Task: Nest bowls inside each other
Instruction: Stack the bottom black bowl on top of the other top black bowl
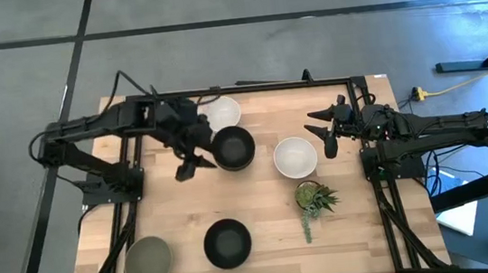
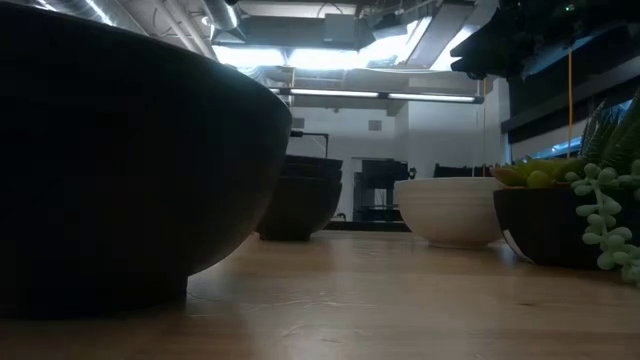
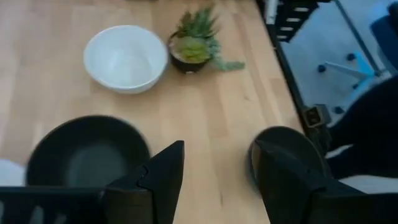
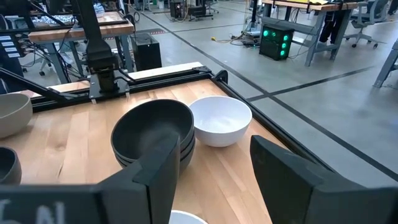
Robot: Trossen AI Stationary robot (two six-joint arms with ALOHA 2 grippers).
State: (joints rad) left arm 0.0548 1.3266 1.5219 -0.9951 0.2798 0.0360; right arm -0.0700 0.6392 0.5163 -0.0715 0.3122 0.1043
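Three black bowls sit nested at mid-table. One white bowl stands just beyond them, toward the far edge. Another white bowl stands to their right. A single black bowl and the grey-beige bowl rest near the near edge. My left gripper hovers open just left of the nested black bowls, with bare table between its fingers. My right gripper is open, right of the second white bowl.
A small potted green plant stands right of centre, near the white bowl. A black frame runs around the table's far and side edges. Bare wood lies between the nested bowls and the near-edge bowls.
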